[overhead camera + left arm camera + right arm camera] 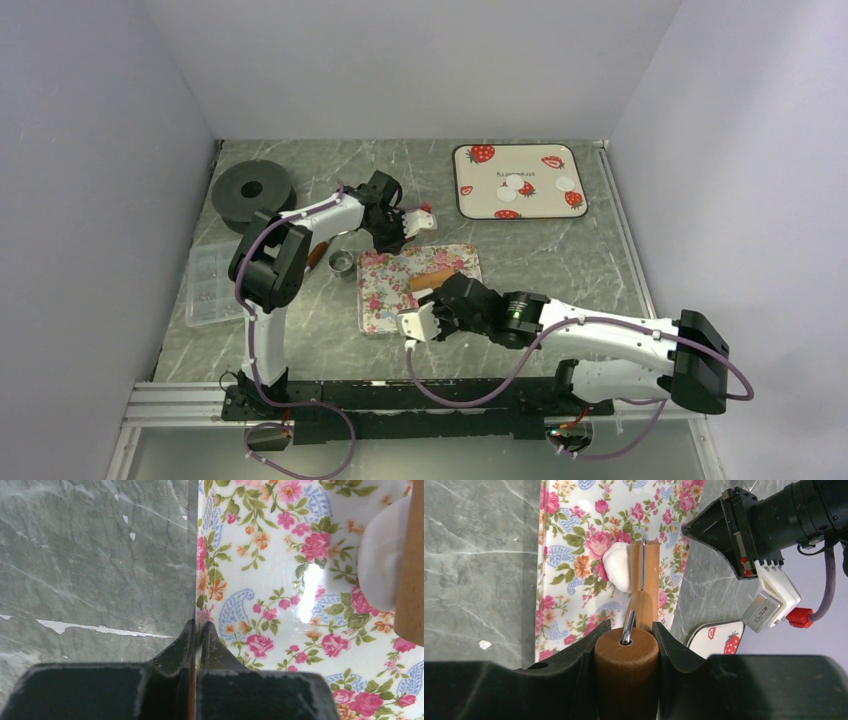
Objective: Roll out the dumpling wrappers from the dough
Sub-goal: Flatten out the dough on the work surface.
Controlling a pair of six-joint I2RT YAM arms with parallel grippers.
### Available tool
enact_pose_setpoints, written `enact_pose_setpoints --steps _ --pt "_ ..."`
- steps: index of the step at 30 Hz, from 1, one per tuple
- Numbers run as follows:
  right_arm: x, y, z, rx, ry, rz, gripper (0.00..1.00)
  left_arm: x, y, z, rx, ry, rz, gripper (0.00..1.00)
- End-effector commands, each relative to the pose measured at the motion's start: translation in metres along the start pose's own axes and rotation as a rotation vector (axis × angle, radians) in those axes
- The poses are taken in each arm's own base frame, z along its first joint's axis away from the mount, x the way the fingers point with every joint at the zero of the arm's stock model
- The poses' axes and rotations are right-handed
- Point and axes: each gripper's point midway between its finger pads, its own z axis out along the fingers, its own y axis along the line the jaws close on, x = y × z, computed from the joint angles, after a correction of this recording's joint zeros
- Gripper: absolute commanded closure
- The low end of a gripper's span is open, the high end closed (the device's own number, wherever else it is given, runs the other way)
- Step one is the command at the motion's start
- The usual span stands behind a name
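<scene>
The floral mat is glossy and smooth. On the mat, the roller is smooth wood with a metal rod; the dough looks matt white.

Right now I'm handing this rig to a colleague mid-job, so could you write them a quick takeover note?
Left gripper: shut on one edge of the floral board, holding it down.
Right gripper: shut on the handle of the rolling pin; the roller sits against the dough lump on the board.
Done: a few dumpling wrappers lie on the strawberry tray at the far right.
Left: the lump is thick and needs rolling flat. The ring cutter waits on the table, left of the board.
</scene>
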Motion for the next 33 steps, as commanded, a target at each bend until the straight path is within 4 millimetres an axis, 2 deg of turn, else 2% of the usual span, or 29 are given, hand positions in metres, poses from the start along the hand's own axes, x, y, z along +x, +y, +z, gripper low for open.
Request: enact_pose_setpoints --steps 1,4,7,9,13,16,23,25,29,33 --pt "0.004 0.024 0.010 -0.075 0.011 0.029 1.00 0.038 -0.029 0.013 0.070 0.131 -0.068 1.00" --pt "-0.003 0.019 0.026 -0.076 0.005 0.010 1.00 0.041 -0.030 0.014 0.071 0.141 -0.072 1.00" --pt "-0.003 0.021 0.031 -0.091 0.009 0.006 1.00 0.041 -0.030 0.013 0.069 0.140 -0.073 1.00" --pt "-0.001 0.025 0.025 -0.104 0.020 0.021 1.00 0.041 -0.030 0.013 0.067 0.140 -0.074 1.00" --pt "-0.002 0.032 -0.001 -0.084 0.016 0.067 1.00 0.041 -0.029 0.014 0.066 0.140 -0.072 1.00" --pt "-0.002 0.032 -0.004 -0.052 0.008 0.112 1.00 0.041 -0.029 0.015 0.070 0.140 -0.078 1.00" --pt "0.000 0.011 0.022 0.000 0.015 0.108 1.00 0.044 -0.033 0.017 0.076 0.146 -0.087 1.00" --pt "0.002 -0.002 0.024 0.040 0.019 0.106 1.00 0.044 -0.033 0.016 0.078 0.146 -0.089 1.00" --pt "-0.007 -0.035 0.017 0.106 0.005 0.126 1.00 0.042 -0.032 0.016 0.075 0.143 -0.088 1.00" --pt "-0.018 -0.070 -0.007 0.192 0.002 0.139 1.00 0.041 -0.033 0.016 0.081 0.137 -0.091 1.00"
